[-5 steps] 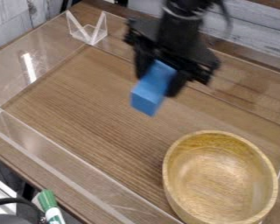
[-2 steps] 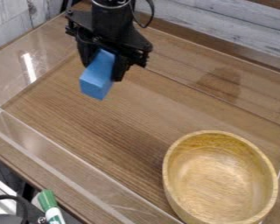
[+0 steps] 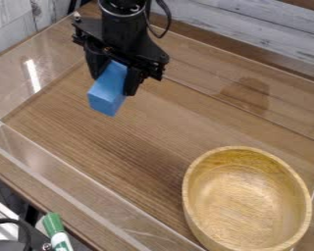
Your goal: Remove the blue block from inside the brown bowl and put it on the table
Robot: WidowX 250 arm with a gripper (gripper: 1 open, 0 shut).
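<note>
Our tool (image 3: 111, 72) is clamped on the blue block (image 3: 107, 89), its fingers closed about the upper part while the lower part hangs out below them, tilted a little. What has changed is where we carry it: a second ago tool and block are blurred and closer to the bowl's side of the view, and now they are well over to the other side, and sharp. Between the last two pictures they shift only slightly, so we judge that the sideways travel is nearly spent. Beneath the tool lies the wooden surface (image 3: 146, 147), and we cannot tell from this one view how much gap, if any, is left under the block. Farther out, toward the camera and to the right of the tool as we look, the brown bowl (image 3: 246, 200) sits where it was, with nothing in it and well apart from the block. For the task, this means that the removal is done and only the putting down remains. We would lower gently until the block touches the wood, then open; if we let go too high, it could tip or bounce.
</note>
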